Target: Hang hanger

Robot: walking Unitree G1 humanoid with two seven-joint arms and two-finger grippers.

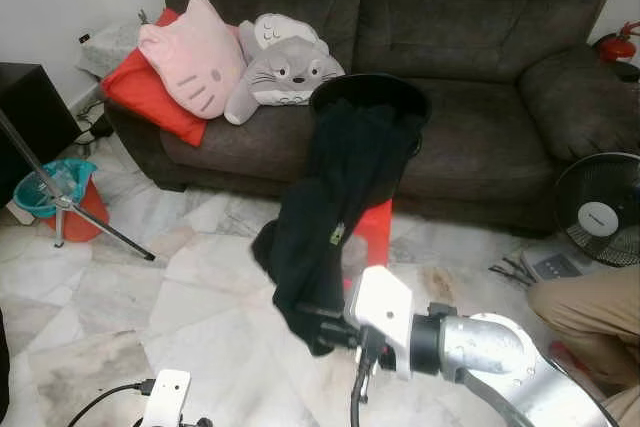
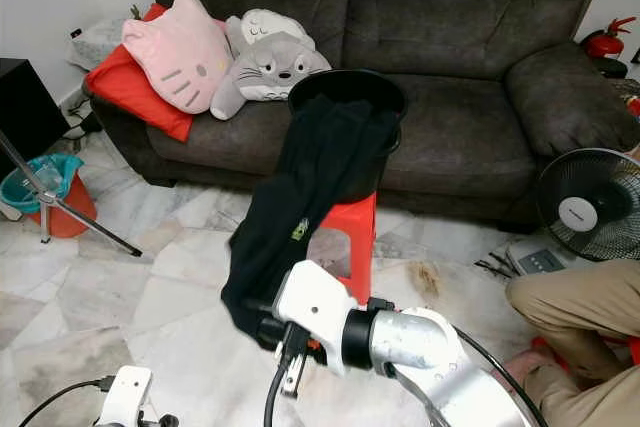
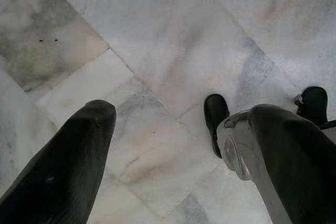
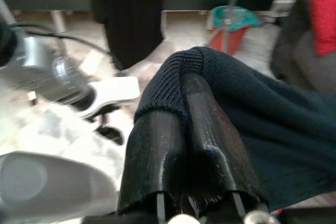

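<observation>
The right claw [image 4: 181, 129] is pinched tight on a dark garment [image 1: 335, 217] trailing from a black bucket [image 1: 372, 97]; the left claw [image 3: 173, 145] gapes wide over the floor [image 3: 173, 40].

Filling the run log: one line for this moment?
right gripper: shut on dark garment | garment: trails from black bucket on red stool | left gripper: open, idle over floor

Dark navy ribbed knit garment [image 1: 335, 202], long and limp, draped out of a round black plastic basket [image 1: 372, 99] that sits on top of a small red plastic stool [image 1: 372, 230]. Upper end hangs over the basket's front rim, body trails down past the stool's front-left edge. Lower hem is pinched between the closed fingers of the right gripper [image 4: 185, 145], lifted off the floor.
</observation>
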